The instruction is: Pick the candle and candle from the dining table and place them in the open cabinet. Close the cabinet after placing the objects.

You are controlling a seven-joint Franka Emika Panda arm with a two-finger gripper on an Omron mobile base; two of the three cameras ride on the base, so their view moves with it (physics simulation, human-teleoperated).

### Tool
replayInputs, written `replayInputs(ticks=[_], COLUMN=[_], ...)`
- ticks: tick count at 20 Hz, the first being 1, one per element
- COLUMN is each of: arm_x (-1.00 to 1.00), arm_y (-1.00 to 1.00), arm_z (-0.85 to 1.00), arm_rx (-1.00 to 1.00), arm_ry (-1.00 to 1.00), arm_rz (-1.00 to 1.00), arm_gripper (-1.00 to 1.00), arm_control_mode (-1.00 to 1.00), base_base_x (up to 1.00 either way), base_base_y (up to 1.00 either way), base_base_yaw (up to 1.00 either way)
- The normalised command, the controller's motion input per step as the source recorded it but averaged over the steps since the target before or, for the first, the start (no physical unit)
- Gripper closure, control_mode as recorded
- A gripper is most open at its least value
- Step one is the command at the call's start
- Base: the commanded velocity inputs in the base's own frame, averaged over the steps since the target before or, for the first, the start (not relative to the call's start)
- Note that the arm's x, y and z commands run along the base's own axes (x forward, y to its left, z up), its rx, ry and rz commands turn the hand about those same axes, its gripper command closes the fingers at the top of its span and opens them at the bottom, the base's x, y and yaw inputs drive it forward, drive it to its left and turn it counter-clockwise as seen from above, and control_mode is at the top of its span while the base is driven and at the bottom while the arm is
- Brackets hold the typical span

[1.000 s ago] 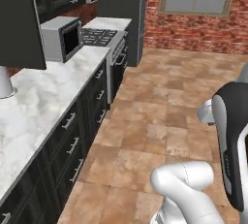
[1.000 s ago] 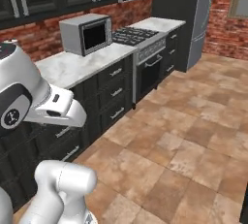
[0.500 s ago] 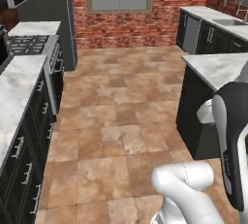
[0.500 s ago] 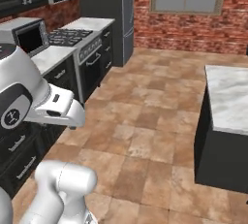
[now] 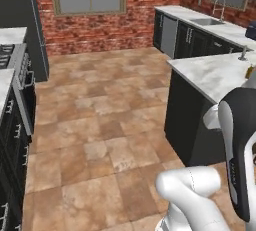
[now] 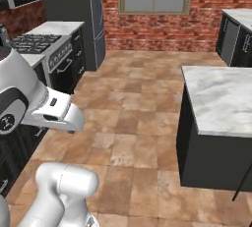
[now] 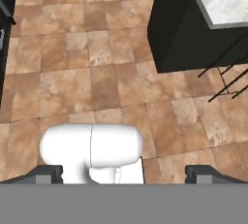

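Observation:
The dining table stands at the right, with a white veined marble top on a dark base. It also shows in the right base view, and its corner shows in the hand view. At its far edge stands a thin grey stemmed candle, small in the picture. Beside it a small amber-gold thing is half hidden behind my arm, and I cannot tell what it is. My gripper is open and holds nothing; it points down at the tiled floor, well short of the table. The cabinet is out of view.
A stove with dark drawers and a tall dark fridge line the left side. A sink counter runs along the back right. Thin black stool legs stand beside the table. Between them lies wide tiled floor.
The base has turned right, so both base views swept from the microwave worktop across the floor to the dining table. The gripper stayed open.

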Motion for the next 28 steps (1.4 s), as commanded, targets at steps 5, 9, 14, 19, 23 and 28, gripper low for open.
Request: replayInputs(ticks=[5,9,14,19,23,28], arm_x=[0.00,0.00,0.00,0.00,0.00,0.00], arm_y=[0.00,0.00,0.00,0.00,0.00,0.00], arm_z=[0.00,0.00,0.00,0.00,0.00,0.00], arm_rx=[0.00,0.00,0.00,0.00,0.00,0.00], arm_ry=[0.00,0.00,0.00,0.00,0.00,0.00], arm_rz=[0.00,0.00,0.00,0.00,0.00,0.00], arm_gripper=[-1.00,-1.00,-1.00,-1.00,-1.00,-1.00], arm_control_mode=[1.00,1.00,1.00,1.00,1.00,1.00], base_base_x=[0.85,0.90,0.94,0.91,0.91,0.94], base_base_y=[0.38,0.30,0.31,0.48,0.53,0.48], base_base_yaw=[0.00,0.00,0.00,0.00,0.00,0.00])
